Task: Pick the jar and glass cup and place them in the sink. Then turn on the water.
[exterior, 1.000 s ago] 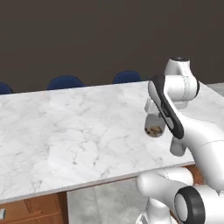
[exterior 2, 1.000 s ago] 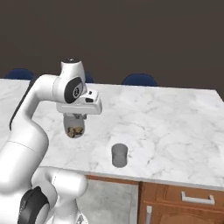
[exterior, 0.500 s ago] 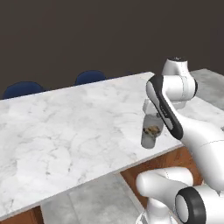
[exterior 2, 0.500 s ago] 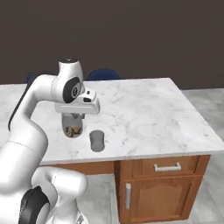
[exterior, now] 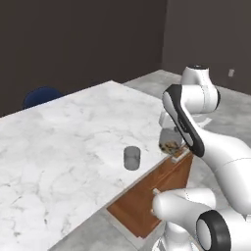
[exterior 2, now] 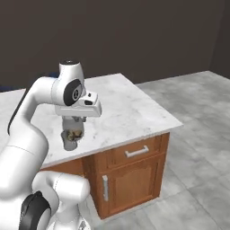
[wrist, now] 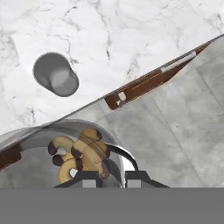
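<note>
The tool (exterior 2: 74, 127) is closed on the jar (exterior: 170, 141), holding it in the air beyond the table (exterior: 59, 142) edge. The glass cup (exterior: 132, 158) stands on the table near that edge.

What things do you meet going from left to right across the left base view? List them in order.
Blue chair → glass cup on the marble counter → jar, held up in the pincer → grey wall outlet.
</note>
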